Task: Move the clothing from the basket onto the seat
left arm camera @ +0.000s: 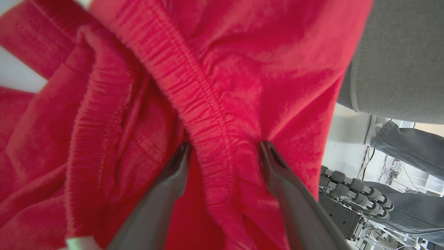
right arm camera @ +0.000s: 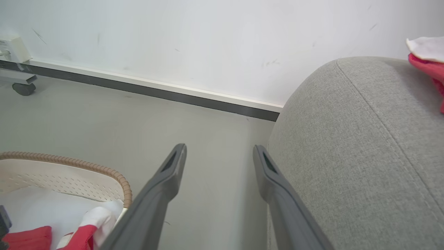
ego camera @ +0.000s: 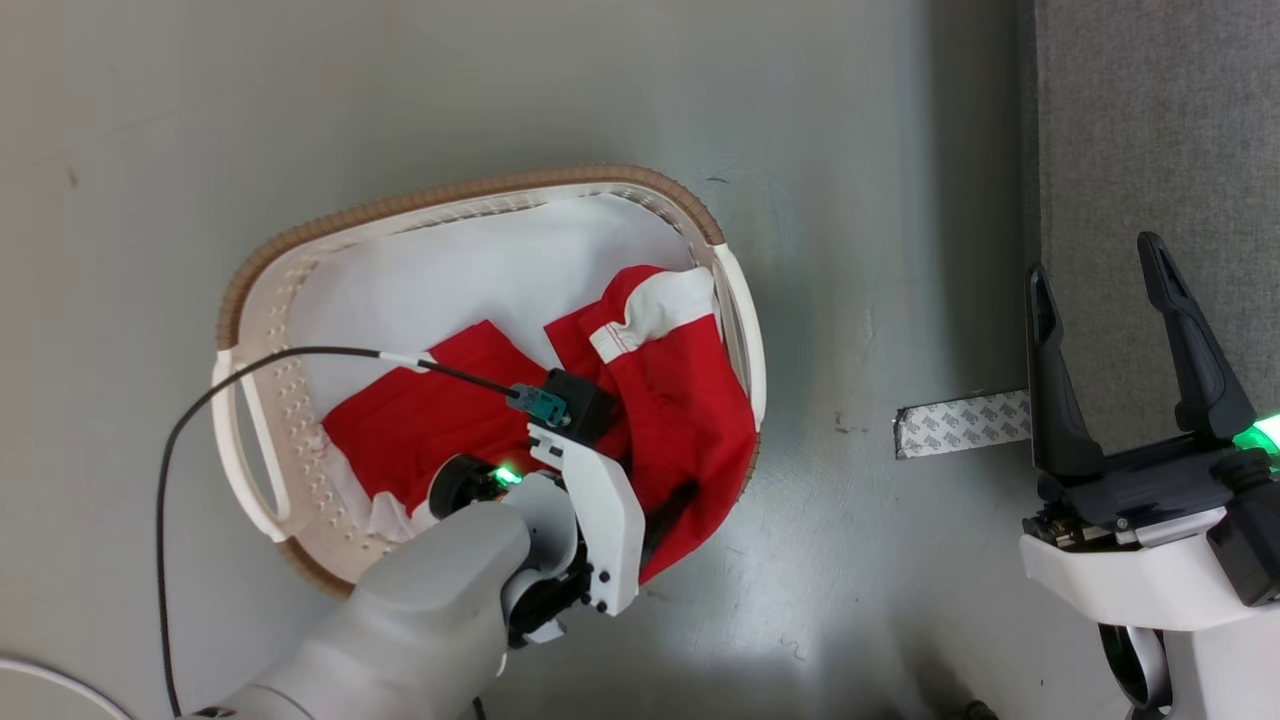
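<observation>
Left jaws stand wide apart down in the basket (ego camera: 480, 195), their two dark fingers (left arm camera: 171, 180) pressed into the clothing (left arm camera: 222, 86) on either side of a gathered elastic band; nothing is gripped yet, and the fabric merely bulges up between the tips. Right jaws are wide as well and hold nothing; their fingers (right arm camera: 163, 187) hang over bare floor (right arm camera: 104, 118), just beside the rounded edge of the seat (right arm camera: 347, 139).

Around the left arm, the red clothing lies heaped in the half of the basket nearer the robot; one fold with a white panel rests against the rim by the handle; beneath it all a plain white cloth (ego camera: 480, 280) lines the bottom. The basket sits on the floor, near the seat but apart from it, with a strip of tape (ego camera: 965, 422) on the floor between them.

Farther off, on top of the seat, a red and white piece (right arm camera: 428, 55) shows at the edge of the right wrist view; so part of the job looks done. What remains, by my reading: close on the band, lift that garment clear, carry it across to the seat, then see to whatever red is left in the basket; the white cloth is no part of it.
</observation>
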Robot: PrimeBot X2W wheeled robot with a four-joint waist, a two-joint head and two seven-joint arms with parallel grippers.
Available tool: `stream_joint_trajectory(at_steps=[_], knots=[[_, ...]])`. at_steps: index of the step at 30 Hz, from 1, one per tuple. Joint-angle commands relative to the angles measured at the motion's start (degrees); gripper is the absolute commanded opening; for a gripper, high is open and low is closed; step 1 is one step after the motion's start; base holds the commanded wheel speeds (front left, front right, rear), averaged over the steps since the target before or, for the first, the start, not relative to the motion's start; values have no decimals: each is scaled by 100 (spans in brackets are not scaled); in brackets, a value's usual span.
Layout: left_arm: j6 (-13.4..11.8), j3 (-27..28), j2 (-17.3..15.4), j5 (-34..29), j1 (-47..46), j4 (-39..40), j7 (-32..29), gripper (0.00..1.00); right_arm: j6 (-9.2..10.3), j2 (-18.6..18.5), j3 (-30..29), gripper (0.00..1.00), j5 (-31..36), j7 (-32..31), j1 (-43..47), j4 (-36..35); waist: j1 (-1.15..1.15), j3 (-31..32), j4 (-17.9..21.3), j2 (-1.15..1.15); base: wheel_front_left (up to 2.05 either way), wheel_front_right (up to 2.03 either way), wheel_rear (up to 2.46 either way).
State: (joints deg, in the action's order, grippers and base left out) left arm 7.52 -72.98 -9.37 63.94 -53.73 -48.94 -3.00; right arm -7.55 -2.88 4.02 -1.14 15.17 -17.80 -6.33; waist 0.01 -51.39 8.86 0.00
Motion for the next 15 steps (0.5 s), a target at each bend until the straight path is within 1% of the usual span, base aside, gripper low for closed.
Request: stream_joint_trajectory(at_steps=[1,3,4,5,6,9,15], knots=[[-6,-14,-8,-89,-35,-17,-21,100,13,-1,-2,100,47,-4,42,-32,-1,-6,5,0,0,0,0],[-6,-25,0,-80,3,-18,-57,100,13,-1,-3,100,52,-4,41,-43,-1,-20,14,0,0,0,0],[-6,-29,-3,-63,9,-11,-61,55,13,-1,-11,100,56,-4,39,-52,-1,-27,15,0,0,0,0],[-6,-33,-7,-53,5,5,-66,21,13,0,-21,100,59,-4,38,-62,-1,-36,15,0,0,0,0],[-6,-36,-11,-59,-4,30,-74,0,13,0,-34,100,61,-4,41,-69,-1,-42,14,0,0,0,0],[-6,-42,-29,-92,13,137,-50,0,13,-1,-75,100,86,-4,58,-75,-1,-29,2,0,0,0,0],[-6,-42,-47,130,56,268,323,0,13,0,-112,100,58,-4,104,14,-1,222,-102,0,0,0,0]])
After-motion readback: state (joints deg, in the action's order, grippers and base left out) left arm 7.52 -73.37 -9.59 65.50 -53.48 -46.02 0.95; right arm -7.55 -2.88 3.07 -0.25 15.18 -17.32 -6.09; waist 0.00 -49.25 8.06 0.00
